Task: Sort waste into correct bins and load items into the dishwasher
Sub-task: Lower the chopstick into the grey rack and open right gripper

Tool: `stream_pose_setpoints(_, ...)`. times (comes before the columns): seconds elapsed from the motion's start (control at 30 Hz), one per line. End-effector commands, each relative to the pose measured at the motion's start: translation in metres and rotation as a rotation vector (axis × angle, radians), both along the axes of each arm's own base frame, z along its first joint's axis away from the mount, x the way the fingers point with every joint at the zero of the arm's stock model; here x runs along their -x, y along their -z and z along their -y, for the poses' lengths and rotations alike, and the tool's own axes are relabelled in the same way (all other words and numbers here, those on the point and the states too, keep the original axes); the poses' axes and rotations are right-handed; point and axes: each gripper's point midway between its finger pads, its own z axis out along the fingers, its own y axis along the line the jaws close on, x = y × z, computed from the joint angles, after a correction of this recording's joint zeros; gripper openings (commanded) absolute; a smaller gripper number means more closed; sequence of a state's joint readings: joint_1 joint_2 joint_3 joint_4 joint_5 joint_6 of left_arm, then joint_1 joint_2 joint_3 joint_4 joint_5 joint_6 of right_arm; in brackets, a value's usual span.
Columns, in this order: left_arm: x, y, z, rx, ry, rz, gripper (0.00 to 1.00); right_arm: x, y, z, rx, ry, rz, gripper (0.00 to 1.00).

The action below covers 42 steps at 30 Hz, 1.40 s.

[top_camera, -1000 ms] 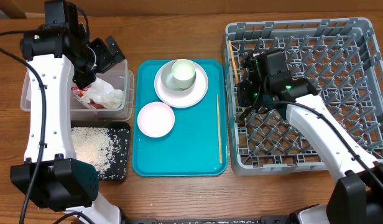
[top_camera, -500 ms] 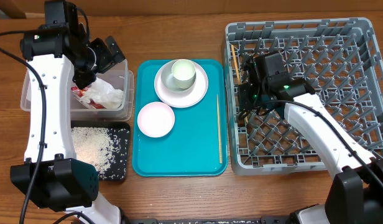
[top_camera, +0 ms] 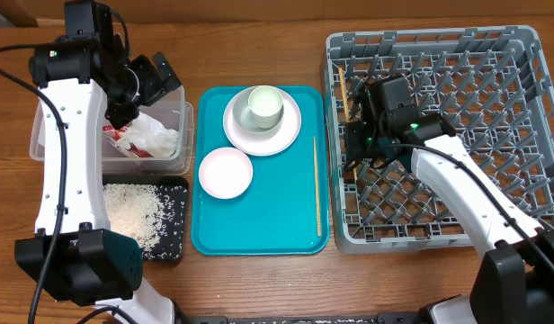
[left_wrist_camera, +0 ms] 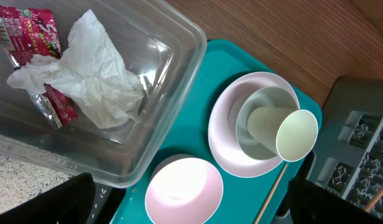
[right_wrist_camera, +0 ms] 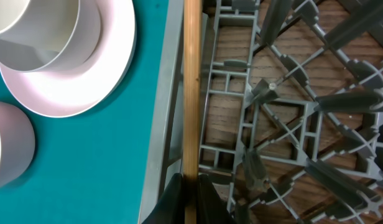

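Observation:
My right gripper (top_camera: 353,137) (right_wrist_camera: 190,200) is shut on a wooden chopstick (top_camera: 344,97) (right_wrist_camera: 191,93) at the left wall of the grey dish rack (top_camera: 457,54) (right_wrist_camera: 291,127). The second chopstick (top_camera: 317,184) (left_wrist_camera: 270,198) lies on the teal tray. A pale cup (top_camera: 263,106) (left_wrist_camera: 285,127) stands in a bowl on the plate (top_camera: 286,135) (left_wrist_camera: 226,146). A small bowl (top_camera: 225,173) (left_wrist_camera: 184,190) sits nearby. My left gripper (top_camera: 156,76) (left_wrist_camera: 185,208) is open and empty above the clear tub (top_camera: 185,135) (left_wrist_camera: 173,74), which holds the red wrapper (left_wrist_camera: 30,31) and tissue (top_camera: 156,137) (left_wrist_camera: 92,74).
A black tray (top_camera: 176,225) with rice grains sits in front of the clear tub. The teal tray (top_camera: 259,225) lies between the bins and the rack. The rack's upright pegs (right_wrist_camera: 341,99) crowd the space to the right of the held chopstick.
My right gripper has shifted the held chopstick slightly right, over the rack's left wall. The left arm has not moved.

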State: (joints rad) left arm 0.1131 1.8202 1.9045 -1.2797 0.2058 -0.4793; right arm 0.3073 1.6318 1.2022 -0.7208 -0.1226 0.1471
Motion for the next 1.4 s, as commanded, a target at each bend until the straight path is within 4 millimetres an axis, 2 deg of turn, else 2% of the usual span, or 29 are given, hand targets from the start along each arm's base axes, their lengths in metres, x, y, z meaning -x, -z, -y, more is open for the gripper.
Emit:
stream_pose_setpoints(0.0,-0.002,-0.004,0.000,-0.008,0.008,0.013,1.00,0.000,0.003,0.003,0.004,0.023,-0.009,0.05)
stream_pose_setpoints(0.17,-0.002,-0.004,0.000,-0.008,0.008,0.013,1.00,0.000,0.003,0.003,0.004,0.023,-0.009,0.08)
stream_pose_setpoints(0.23,-0.002,-0.004,0.000,-0.008,0.008,0.013,1.00,0.000,0.003,0.003,0.004,0.023,-0.009,0.22)
stream_pose_setpoints(0.27,-0.002,-0.004,0.000,-0.008,0.008,0.013,1.00,0.000,0.003,0.003,0.004,0.023,-0.009,0.25)
stream_pose_setpoints(0.5,-0.002,-0.004,0.000,-0.008,0.008,0.013,1.00,0.000,0.003,0.003,0.004,0.023,-0.009,0.28)
stream_pose_setpoints(0.6,-0.002,-0.004,0.000,-0.008,0.008,0.013,1.00,0.000,0.003,0.002,-0.001,0.021,-0.008,0.38)
stream_pose_setpoints(0.63,-0.002,-0.004,0.000,-0.008,0.008,0.013,1.00,0.001,0.002,-0.002,-0.025,0.009,-0.014,0.40)
stream_pose_setpoints(0.67,-0.002,-0.004,0.000,-0.008,0.008,0.013,1.00,0.003,0.001,-0.007,-0.049,-0.004,-0.020,0.47)
stream_pose_setpoints(0.77,-0.002,-0.004,0.000,-0.008,0.008,0.013,1.00,0.007,-0.001,-0.017,-0.105,-0.035,-0.037,0.57)
stream_pose_setpoints(0.83,-0.002,-0.004,0.000,-0.008,0.008,0.013,1.00,0.007,-0.001,-0.017,-0.104,-0.035,-0.036,0.58)
stream_pose_setpoints(0.9,-0.002,-0.004,0.000,-0.008,0.008,0.013,1.00,0.005,-0.002,-0.017,-0.105,-0.034,-0.028,0.53)
stream_pose_setpoints(1.0,-0.002,-0.004,0.000,-0.008,0.008,0.013,1.00,0.000,-0.003,-0.015,-0.093,-0.025,-0.007,0.38)
stream_pose_setpoints(1.13,-0.002,-0.004,0.000,-0.008,0.008,0.013,1.00,-0.004,-0.001,-0.004,-0.056,0.061,-0.009,0.33)
stream_pose_setpoints(1.17,-0.002,-0.004,0.000,-0.008,0.008,0.013,1.00,-0.003,0.000,-0.003,-0.058,0.079,-0.016,0.28)
stream_pose_setpoints(1.23,-0.002,-0.004,0.000,-0.008,0.008,0.013,1.00,-0.001,0.001,-0.003,-0.071,0.111,-0.037,0.10)
stream_pose_setpoints(1.27,-0.002,-0.004,0.000,-0.008,0.008,0.013,1.00,0.001,0.002,-0.002,-0.076,0.131,-0.052,0.04)
stream_pose_setpoints(1.37,-0.002,-0.004,0.000,-0.008,0.008,0.013,1.00,0.008,0.006,-0.001,-0.072,0.151,-0.090,0.04)
